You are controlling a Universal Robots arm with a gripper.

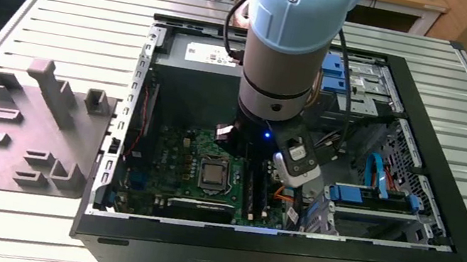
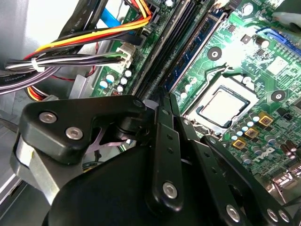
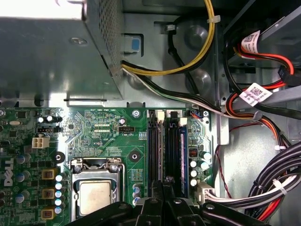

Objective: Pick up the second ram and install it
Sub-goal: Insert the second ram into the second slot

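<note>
The robot arm (image 1: pixel 291 33) is a thick cylinder with a pale blue plastic cap on its joint, a small screw set in that cap, and a silver-grey metal sleeve below, ringed by a dark seam. A black cable runs down beside it. A small blue light glows at its black wrist. The black metal gripper (image 2: pixel 160 155) is built of flat linkage bars pinned with round silver screws, beside a bare grey metal block.

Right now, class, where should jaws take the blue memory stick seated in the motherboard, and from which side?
Its long top edge, pinched across the two flat faces, coming straight down: the memory stick stands on edge beside black slots, probably leaving only that edge free.
</note>
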